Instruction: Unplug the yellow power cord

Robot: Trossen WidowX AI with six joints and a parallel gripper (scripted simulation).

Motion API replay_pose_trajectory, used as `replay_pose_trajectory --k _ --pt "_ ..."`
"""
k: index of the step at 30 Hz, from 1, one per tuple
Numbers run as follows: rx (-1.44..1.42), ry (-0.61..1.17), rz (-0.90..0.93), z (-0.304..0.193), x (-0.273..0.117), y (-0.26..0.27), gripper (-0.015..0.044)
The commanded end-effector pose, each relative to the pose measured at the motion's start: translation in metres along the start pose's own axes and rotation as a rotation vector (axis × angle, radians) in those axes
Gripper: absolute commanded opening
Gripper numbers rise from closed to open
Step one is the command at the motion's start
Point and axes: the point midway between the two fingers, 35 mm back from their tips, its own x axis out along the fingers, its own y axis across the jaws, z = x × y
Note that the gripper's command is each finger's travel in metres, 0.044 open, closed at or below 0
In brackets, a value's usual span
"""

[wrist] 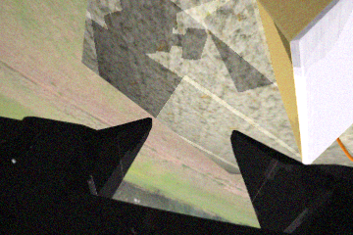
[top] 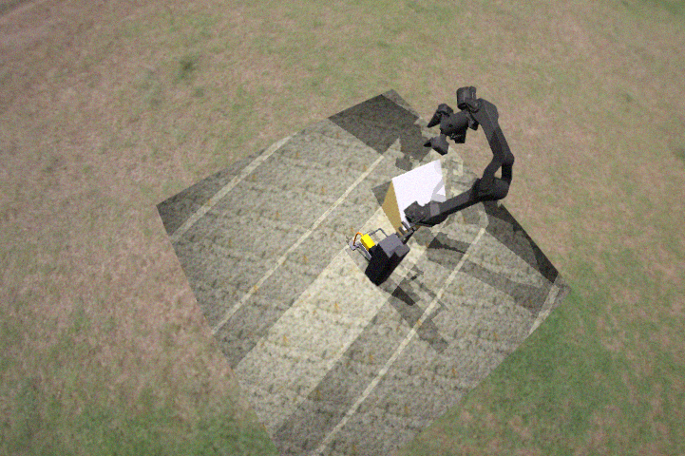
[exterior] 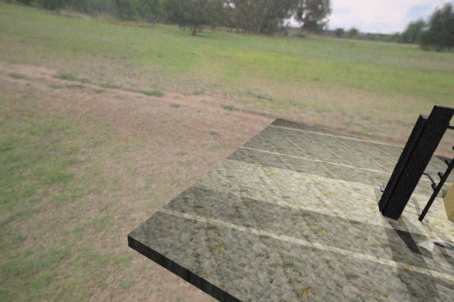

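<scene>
My gripper [top: 428,135] [wrist: 190,127] is open, with nothing between its fingers. In the top view it hangs above the far right part of the table, beyond the white-faced block and well away from the cord. A thin orange-yellow cord [top: 355,237] [wrist: 348,154] curves beside a small yellow block [top: 367,240]. In the wrist view a piece of it shows at the right edge, past the white panel. I cannot tell whether the yellow block is the plug. The power strip cannot be made out clearly, nor whether a plug sits in it.
A tall black slab [top: 377,270] [exterior: 418,167] stands by the yellow block. A thin black rack with pegs [exterior: 444,175] is beside it. A tan block with a white face [top: 418,185] [wrist: 331,73] stands between gripper and cord. The stone-patterned table [top: 278,215] [exterior: 234,220] carries them.
</scene>
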Motion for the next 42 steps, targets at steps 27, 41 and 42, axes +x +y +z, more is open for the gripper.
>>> replay_pose_trajectory --k 27,41,42 --pt "-1.733 -0.059 -0.375 -0.175 0.072 -0.268 0.0160" --pt "-2.326 -0.034 -0.711 -0.136 0.105 -0.397 0.0160" --pt "-2.326 -0.034 -0.711 -0.136 0.105 -0.397 0.0160"
